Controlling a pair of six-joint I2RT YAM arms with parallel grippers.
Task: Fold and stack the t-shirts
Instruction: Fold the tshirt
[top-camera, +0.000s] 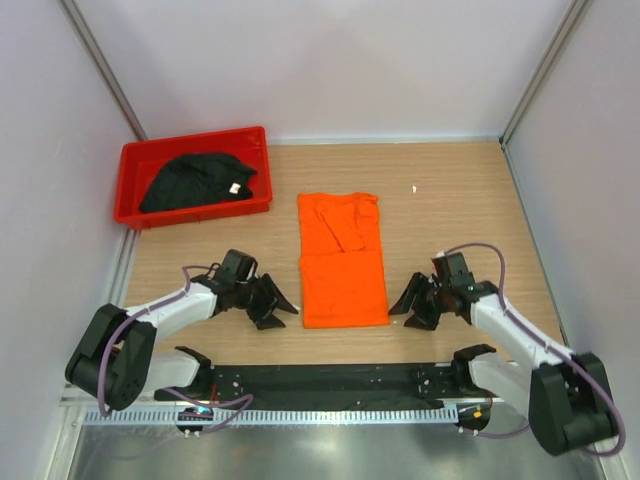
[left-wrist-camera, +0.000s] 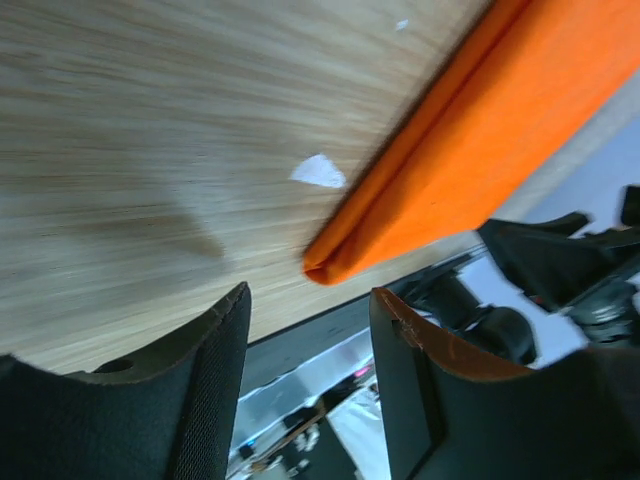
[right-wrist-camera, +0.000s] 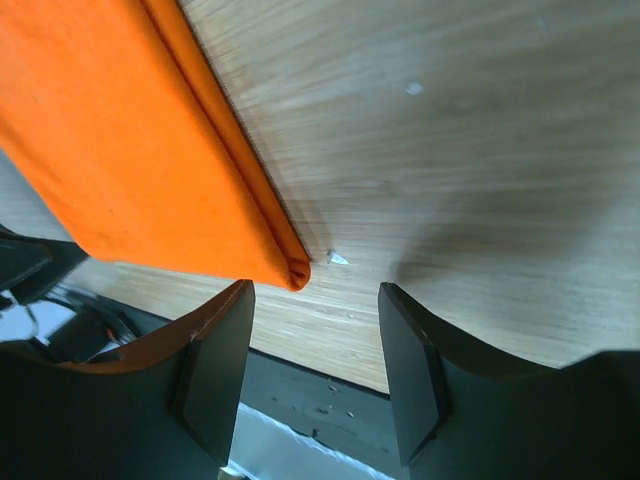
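On the wooden counter (top-camera: 450, 200), between the two arms, the orange t-shirt (top-camera: 343, 262) lies folded into a long, narrow rectangle running away from the bases. Its near half is a smooth doubled layer, and its far half is creased. The left pincer (top-camera: 278, 310) sits low just beside the near left corner of this shirt, and the right pincer (top-camera: 410, 310) sits just beside the near right corner. Both point inward at the cloth. Each pincer stands about half open, with nothing between its jaws. In the left wrist view the black fingers (left-wrist-camera: 215, 380) frame a gap, and the folded orange corner lies beyond their tips, clear of both pads. The right wrist view shows the same on its side, with the doubled edge of the cloth ending just ahead of the open fingers (right-wrist-camera: 215, 360). A small white scrap (left-wrist-camera: 318, 172) rests on the wood beside the left corner of the shirt. At the far left of the counter the red bin (top-camera: 195, 213) holds the black t-shirt (top-camera: 195, 182), which is bunched in a loose heap. A small white tag (top-camera: 236, 187) lies on top of it towards the right. The tag is too small for any writing on it to be read. No brand or lettering can be made out on the orange cloth.
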